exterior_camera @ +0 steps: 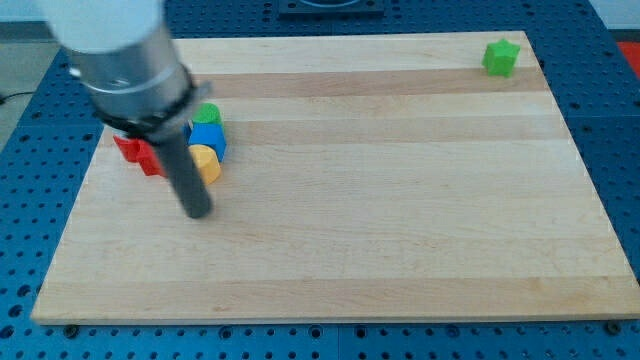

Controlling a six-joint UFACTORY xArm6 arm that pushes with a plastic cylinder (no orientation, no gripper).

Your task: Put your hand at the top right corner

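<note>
My dark rod comes down from the view's upper left, and my tip (198, 212) rests on the wooden board (400, 220) at the left side. Just above and right of my tip lies a yellow block (207, 162), with a blue block (209, 139) above it and a green round block (207, 113) above that. A red block (133, 151) sits left of the rod, partly hidden by it. A green block (501, 57) stands alone near the board's top right corner, far from my tip.
The board lies on a blue perforated table (620, 150). The arm's grey body (120, 50) covers the board's top left corner.
</note>
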